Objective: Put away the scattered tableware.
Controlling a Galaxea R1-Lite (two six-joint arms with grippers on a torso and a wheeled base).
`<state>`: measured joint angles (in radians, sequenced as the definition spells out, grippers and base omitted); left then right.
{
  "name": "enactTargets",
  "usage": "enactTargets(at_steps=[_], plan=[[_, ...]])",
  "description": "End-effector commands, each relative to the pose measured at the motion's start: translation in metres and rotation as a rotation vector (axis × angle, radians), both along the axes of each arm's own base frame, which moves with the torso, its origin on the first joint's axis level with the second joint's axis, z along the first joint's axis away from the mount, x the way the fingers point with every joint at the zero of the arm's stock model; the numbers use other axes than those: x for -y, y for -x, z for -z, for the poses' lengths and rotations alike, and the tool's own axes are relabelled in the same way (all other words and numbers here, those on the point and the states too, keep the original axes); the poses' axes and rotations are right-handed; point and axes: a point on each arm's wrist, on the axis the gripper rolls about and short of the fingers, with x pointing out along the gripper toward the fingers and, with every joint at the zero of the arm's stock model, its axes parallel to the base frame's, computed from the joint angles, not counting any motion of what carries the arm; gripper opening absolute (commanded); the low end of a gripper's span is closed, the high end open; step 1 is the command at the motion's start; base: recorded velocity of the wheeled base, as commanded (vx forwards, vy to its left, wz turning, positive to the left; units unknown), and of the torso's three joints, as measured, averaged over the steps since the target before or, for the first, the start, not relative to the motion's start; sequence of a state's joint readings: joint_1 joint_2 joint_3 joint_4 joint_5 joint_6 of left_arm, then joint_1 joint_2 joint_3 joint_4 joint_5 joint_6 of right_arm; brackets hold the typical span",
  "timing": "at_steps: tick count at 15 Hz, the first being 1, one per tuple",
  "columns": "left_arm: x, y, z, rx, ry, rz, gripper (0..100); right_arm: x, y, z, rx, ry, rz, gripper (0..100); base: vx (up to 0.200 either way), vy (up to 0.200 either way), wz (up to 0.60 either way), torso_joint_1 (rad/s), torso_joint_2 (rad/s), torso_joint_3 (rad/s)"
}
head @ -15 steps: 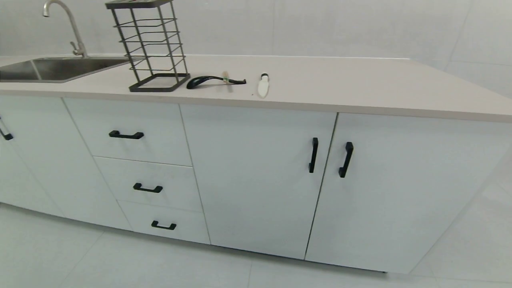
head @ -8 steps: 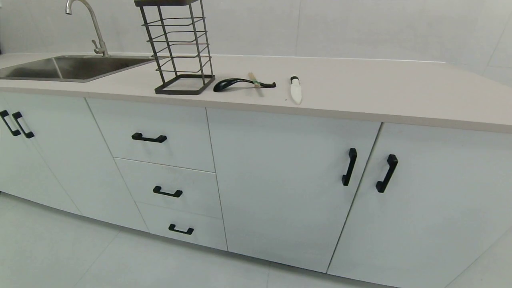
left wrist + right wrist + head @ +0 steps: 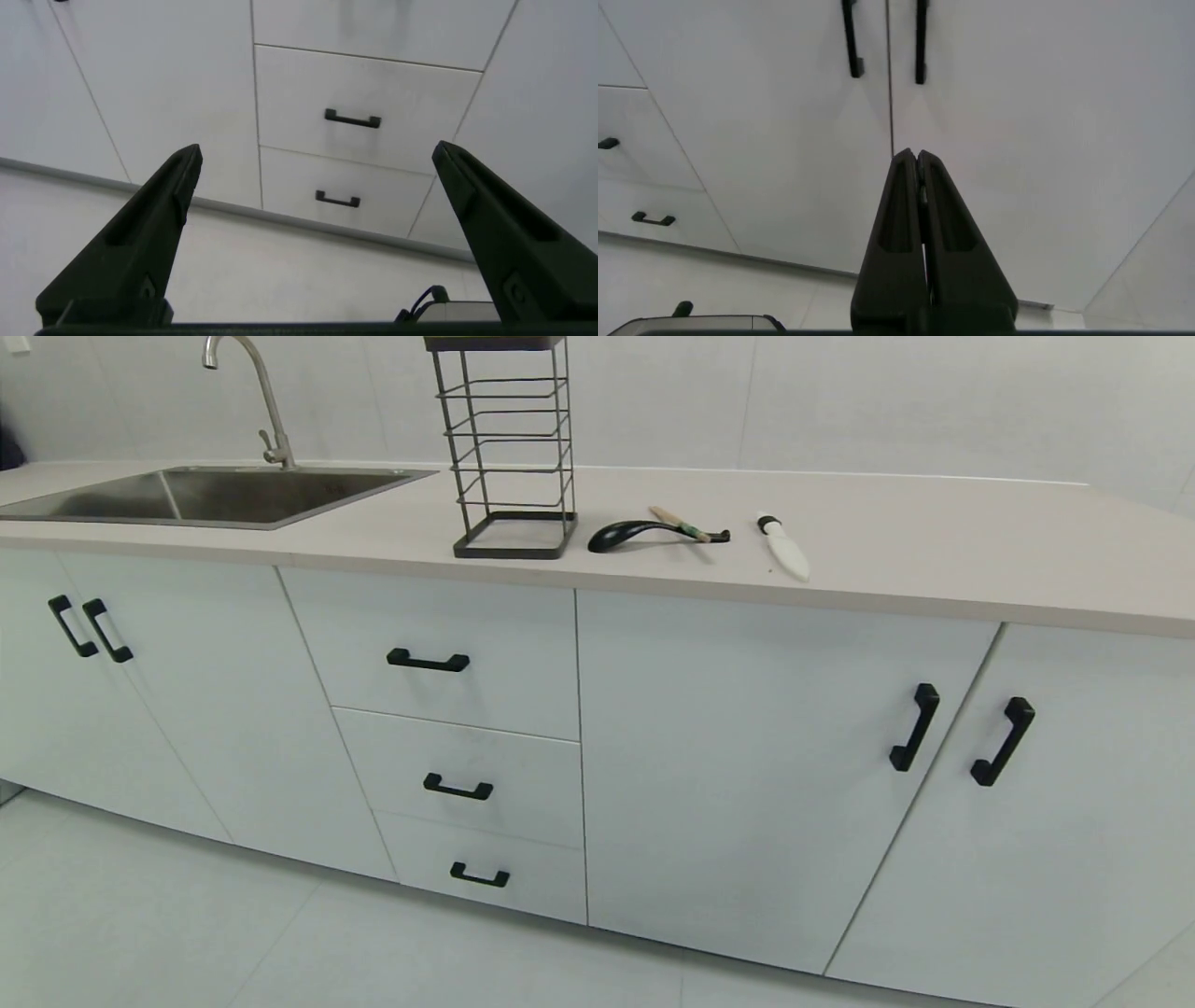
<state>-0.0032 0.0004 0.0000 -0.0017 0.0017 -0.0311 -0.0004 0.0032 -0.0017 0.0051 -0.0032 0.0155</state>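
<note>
On the pale countertop (image 3: 896, 537) lie a black spoon (image 3: 644, 533), a short wooden-handled utensil (image 3: 680, 524) resting across its handle, and a white knife with a black end (image 3: 784, 549). A black wire rack (image 3: 511, 443) stands just left of them. My left gripper (image 3: 316, 161) is open, down low facing the drawer fronts (image 3: 360, 112). My right gripper (image 3: 917, 161) is shut with nothing in it, facing the double cabinet doors (image 3: 887, 84).
A steel sink (image 3: 215, 495) with a curved tap (image 3: 252, 392) sits at the counter's left. Below are three drawers with black handles (image 3: 428, 661) and cabinet doors with black handles (image 3: 962, 733). Tiled floor (image 3: 187, 933) lies in front.
The head camera has swung left, so the whole scene has shifted rightward in view and more of the sink shows. The tableware on the counter has not moved.
</note>
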Motion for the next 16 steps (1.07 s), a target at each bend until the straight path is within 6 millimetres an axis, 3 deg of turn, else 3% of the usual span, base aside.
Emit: enactTargets(at_steps=[1,5,11,14,16], plan=[[0.0,0.0001,-0.0002,0.0,-0.002,0.0,100,0.0,-0.0001,0.0,-0.001,0.0,-0.001,0,0.2,0.0,0.0,-0.002,0.0,0.007],[0.0001,0.0,0.0,0.0,-0.008,0.003,100,0.0,-0.0001,0.0,-0.001,0.0,-0.001,0,0.2,0.0,0.0,-0.001,0.0,0.004],[0.0,0.0,0.0,0.0,-0.002,0.0,100,0.0,-0.0001,0.0,-0.001,0.0,-0.001,0,0.0,0.0,0.0,0.0,0.0,0.0],[0.0002,0.0,0.0,0.0,-0.036,0.008,100,0.0,-0.0001,0.0,-0.001,0.0,-0.001,0,0.2,0.0,0.0,-0.001,0.0,0.005],[0.0001,0.0,0.0,0.0,-0.031,0.006,100,0.0,-0.0001,0.0,-0.001,0.0,-0.001,0,0.0,0.0,0.0,0.0,0.0,0.0]])
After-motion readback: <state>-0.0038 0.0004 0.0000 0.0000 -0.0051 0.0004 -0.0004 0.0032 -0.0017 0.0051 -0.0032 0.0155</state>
